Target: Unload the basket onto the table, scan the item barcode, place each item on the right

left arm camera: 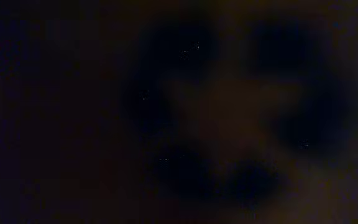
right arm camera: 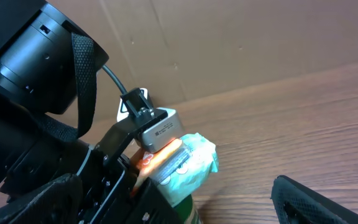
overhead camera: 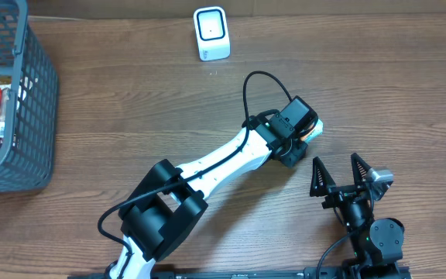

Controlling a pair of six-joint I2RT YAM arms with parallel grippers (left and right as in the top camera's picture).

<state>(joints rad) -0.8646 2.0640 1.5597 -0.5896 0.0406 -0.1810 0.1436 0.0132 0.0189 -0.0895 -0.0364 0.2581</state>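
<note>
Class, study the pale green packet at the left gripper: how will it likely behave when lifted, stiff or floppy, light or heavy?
The packet probably flexes rather than stays stiff: its wrapper looks crinkled and puffy. Likely light for its size, being a soft-looking pouch. Its sheen suggests film that could slip in a loose grip.

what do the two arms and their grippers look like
The left arm has a white link between bulky black joints, with a thin black cable looping along it. The right arm is all black. The right gripper has two pointed, triangular black fingers and a small grey camera block beside them.
</note>
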